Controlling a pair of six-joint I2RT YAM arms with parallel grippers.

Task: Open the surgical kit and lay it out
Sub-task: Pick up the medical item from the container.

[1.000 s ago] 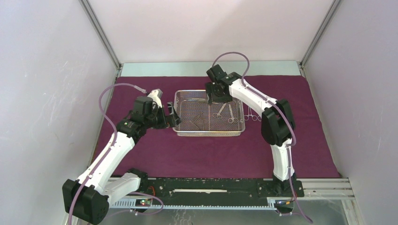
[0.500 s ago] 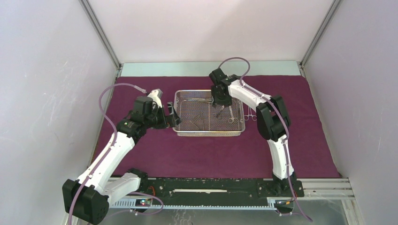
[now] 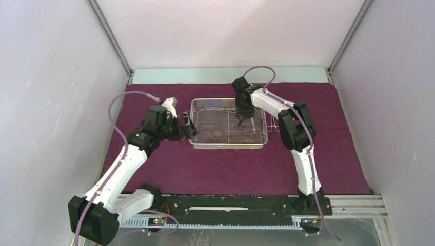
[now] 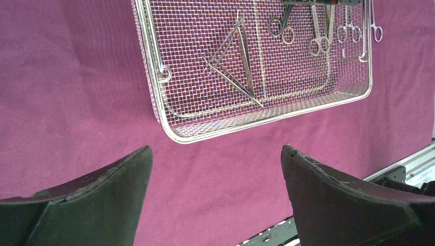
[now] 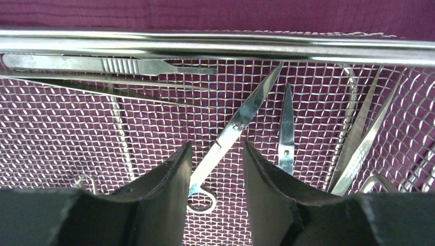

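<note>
Left gripper (image 3: 191,128) hovers just left of the tray, jaws spread wide and holding nothing. The maroon cloth (image 3: 154,97) is opened flat across the table. The wire-mesh tray (image 3: 229,146) sits on it at centre. Tweezers (image 4: 246,61) lie splayed in the tray's left half.

Right gripper (image 5: 216,148) is down inside the far-right part of the tray, jaws narrowed to either side of a pair of scissors (image 5: 238,123). A slim gap shows on both sides, so no pinch yet. A scalpel handle (image 5: 102,65) lies along the far rim. Ring-handled clamps (image 3: 277,127) lie on the cloth just right of the tray.

The scissors look light, stiff and slick, and they lie flat on the mesh. The best hold is probably across the shank near the pivot screw. The thin steel may slide or twist in the pads, and the finger rings could snag the wire on the lift.
</note>
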